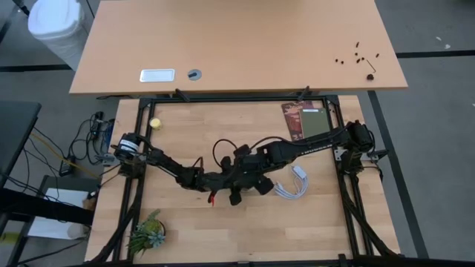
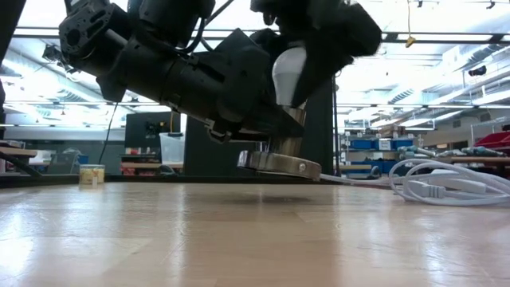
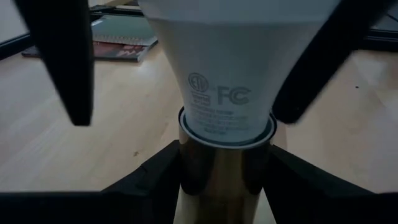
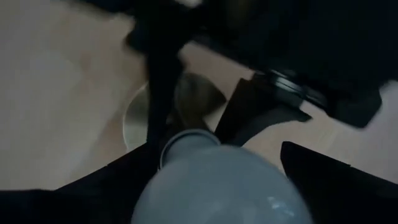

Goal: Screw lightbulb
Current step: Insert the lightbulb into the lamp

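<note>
**Two tools met at the socket; bulb axis upright over it**

Both arms reached to the middle of the table (image 1: 312, 222), meeting just beside the coiled white cable (image 1: 292, 185).

The lightbulb (image 2: 288, 73) stood base-down with its narrow pale neck entering the metal socket (image 2: 280, 151). Its long axis ran near vertical and in line with the socket barrel, as far as the low view showed. In the left wrist view the neck sat inside the socket rim with a thin dark gap around it, so I judged the thread started or seated but not confirmed tight.

Left tool (image 3: 224, 180): fingers clenched on either side of the socket barrel, below the bulb, bracing it. The socket's flat disc appeared slightly lifted off the table in the low view.

Right tool (image 4: 211, 180): came down from above the socket, fingers grasping the bulb's dome on opposite sides. This arm was the nearer to the bulb and the one placed to turn it.

Judgement: the next move depended on keeping bulb and socket axes coincident while rotating; any tilt risked cross-threading.
</note>
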Available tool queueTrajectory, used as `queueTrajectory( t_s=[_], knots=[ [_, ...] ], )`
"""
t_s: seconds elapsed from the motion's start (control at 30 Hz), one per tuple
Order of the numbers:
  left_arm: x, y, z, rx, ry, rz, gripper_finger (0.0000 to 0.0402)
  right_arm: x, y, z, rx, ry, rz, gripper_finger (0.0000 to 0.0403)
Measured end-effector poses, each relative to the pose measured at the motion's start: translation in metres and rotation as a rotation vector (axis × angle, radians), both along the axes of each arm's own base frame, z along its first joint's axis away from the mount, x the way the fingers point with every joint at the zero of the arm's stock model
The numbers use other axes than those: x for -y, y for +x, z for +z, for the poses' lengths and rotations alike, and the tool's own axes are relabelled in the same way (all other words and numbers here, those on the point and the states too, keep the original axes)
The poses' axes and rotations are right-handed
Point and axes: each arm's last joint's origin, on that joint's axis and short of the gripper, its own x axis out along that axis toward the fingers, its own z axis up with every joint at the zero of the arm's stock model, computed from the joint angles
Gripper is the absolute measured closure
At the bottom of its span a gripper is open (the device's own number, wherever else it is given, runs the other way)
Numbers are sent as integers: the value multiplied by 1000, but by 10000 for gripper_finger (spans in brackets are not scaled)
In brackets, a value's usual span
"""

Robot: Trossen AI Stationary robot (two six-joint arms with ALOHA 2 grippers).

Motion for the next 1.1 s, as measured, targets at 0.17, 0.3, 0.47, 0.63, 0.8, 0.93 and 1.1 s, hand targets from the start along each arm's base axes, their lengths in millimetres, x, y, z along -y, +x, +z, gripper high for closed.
queueTrajectory(
  t_s=[0.17,0.3,0.47,0.63,0.8,0.93,1.1],
  knots=[
    [1,0,0,-4,-5,-15,200,-2,-2,-1,-35,-115,266,53],
    [3,-1,0,-5,-6,-24,199,-5,-3,-1,-40,-155,365,70],
    [5,-1,-1,-7,-5,-30,199,-8,-3,-1,-40,-140,341,111],
    [5,-1,-1,-8,-6,-32,199,-13,-4,-1,-32,-78,205,146],
    [5,-1,-1,-9,-7,-36,199,-16,-5,-1,-21,15,-5,144],
    [5,-1,-1,-7,-6,-33,199,-16,-4,-1,-4,106,-209,114],
    [5,-1,-1,-8,-5,-30,199,-16,-2,0,28,217,-443,111]
  ],
)
